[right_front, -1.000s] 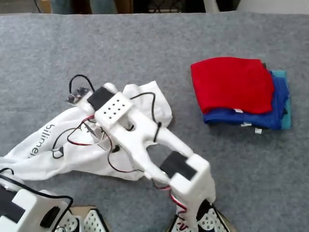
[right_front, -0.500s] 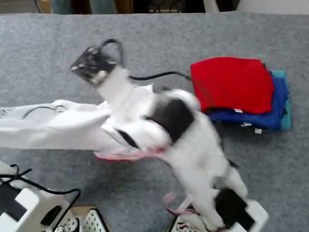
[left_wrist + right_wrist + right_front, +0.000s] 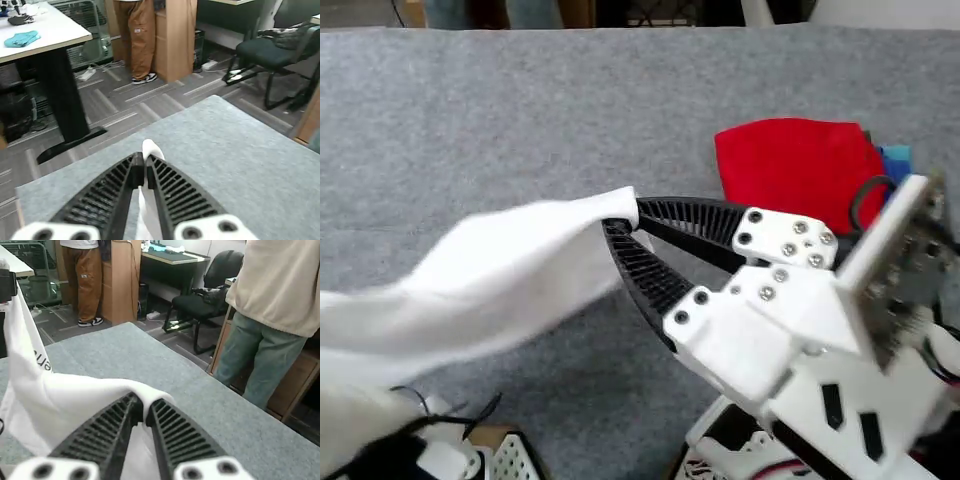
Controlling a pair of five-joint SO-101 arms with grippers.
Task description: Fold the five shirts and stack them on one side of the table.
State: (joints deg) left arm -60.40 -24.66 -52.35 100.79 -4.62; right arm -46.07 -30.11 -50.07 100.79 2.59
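Note:
A white shirt (image 3: pixel 510 270) hangs lifted above the grey table (image 3: pixel 520 110), stretched from the front left toward the middle. My right gripper (image 3: pixel 620 222) is raised high and shut on one corner of it; the right wrist view has the white shirt (image 3: pixel 75 395) draped away from the right gripper (image 3: pixel 142 407). In the left wrist view my left gripper (image 3: pixel 145 165) is shut on a fold of the white shirt (image 3: pixel 149 148). At the right side of the table a folded red shirt (image 3: pixel 790 170) lies on top of a blue one (image 3: pixel 900 165), partly hidden by the right arm.
The arm bases (image 3: pixel 510 455) stand at the table's front edge. Grey felt covers the back and left of the table. Beyond the table edge (image 3: pixel 215 100) are an office floor, desks and chairs.
The right arm has swung up from the table and toward the right, lifting the white shirt off the surface. The shirt, crumpled on the table before, now hangs stretched in the air.

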